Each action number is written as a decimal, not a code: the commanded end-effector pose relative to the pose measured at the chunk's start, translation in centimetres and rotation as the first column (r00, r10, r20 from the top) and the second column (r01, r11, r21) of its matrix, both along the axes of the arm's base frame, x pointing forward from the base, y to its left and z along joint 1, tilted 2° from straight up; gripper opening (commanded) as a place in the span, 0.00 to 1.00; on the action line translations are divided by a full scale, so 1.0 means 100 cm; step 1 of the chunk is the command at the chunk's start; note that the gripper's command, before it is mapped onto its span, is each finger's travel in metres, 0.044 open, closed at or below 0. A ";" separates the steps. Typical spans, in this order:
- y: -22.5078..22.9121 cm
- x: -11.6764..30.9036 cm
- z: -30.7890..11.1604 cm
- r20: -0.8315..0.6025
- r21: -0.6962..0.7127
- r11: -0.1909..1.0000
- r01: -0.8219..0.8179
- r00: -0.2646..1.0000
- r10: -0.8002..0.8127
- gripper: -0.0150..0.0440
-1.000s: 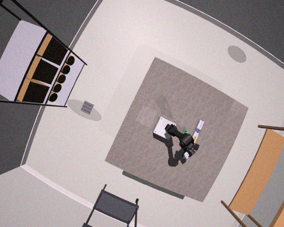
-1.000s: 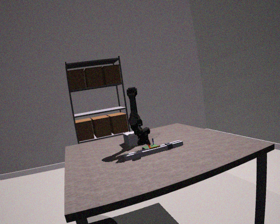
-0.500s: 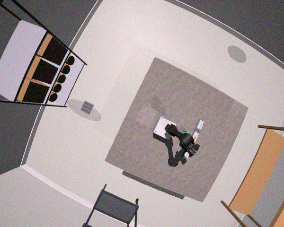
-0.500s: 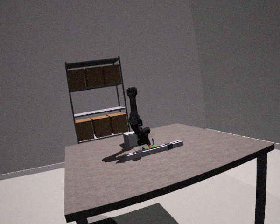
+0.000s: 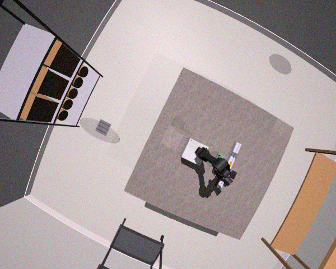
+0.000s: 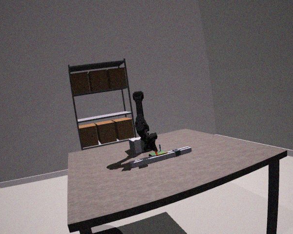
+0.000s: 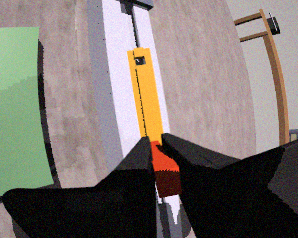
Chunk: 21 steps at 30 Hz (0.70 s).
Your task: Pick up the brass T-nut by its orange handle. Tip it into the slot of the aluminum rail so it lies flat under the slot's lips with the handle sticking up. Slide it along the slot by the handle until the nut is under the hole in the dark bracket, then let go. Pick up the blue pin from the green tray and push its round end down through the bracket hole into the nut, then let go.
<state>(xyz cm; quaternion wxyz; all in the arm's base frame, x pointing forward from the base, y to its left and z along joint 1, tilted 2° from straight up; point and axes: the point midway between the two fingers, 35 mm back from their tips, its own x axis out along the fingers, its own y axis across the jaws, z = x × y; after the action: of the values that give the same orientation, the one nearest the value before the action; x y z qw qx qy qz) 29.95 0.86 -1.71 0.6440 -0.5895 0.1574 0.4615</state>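
You've got the counter (image 5: pixel 249 121) (image 6: pixel 192 181) (image 7: pixel 204 74) underneath, with the black arm (image 5: pixel 220 165) (image 6: pixel 140 121) reaching over it. Aluminum rail (image 5: pixel 238 145) (image 6: pixel 185 150) (image 7: pixel 121 99) lies on your counter; green tray (image 5: pixel 222 157) (image 6: pixel 162 152) (image 7: pixel 15 109) just beside. Dark bracket (image 5: pixel 234 154) (image 6: pixel 176 152) (image 7: pixel 143 4) sits across the rail. Your brass T-nut (image 5: pixel 231 163) (image 6: pixel 163 153) (image 7: pixel 151 99) is over the slot, lengthwise, short of the bracket, full width visible; you can't tell if it touches the rail. Blue pin (image 5: pixel 219 155) (image 6: pixel 159 147) stands upright at the tray. Your jaws are nearly closed, gripping the orange handle (image 6: pixel 156 152) (image 7: pixel 164 159).
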 end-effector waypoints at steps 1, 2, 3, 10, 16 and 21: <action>-0.001 0.003 0.002 -0.002 -0.005 1.000 -0.003 1.000 0.003 0.00; -0.001 0.003 0.002 -0.004 -0.006 1.000 -0.003 1.000 0.003 0.00; -0.001 0.003 0.002 -0.007 -0.006 1.000 -0.003 1.000 0.003 0.00; 0.000 0.004 0.002 -0.024 -0.009 1.000 -0.003 1.000 0.003 0.00; 0.000 0.004 0.003 -0.039 -0.011 1.000 -0.004 0.999 0.004 0.00; 0.000 0.005 0.003 -0.051 -0.013 1.000 -0.005 0.999 0.004 0.00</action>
<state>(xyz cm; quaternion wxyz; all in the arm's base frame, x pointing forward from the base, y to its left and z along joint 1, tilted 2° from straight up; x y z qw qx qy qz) 30.20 0.86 -1.57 0.6368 -0.5806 0.1750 0.4761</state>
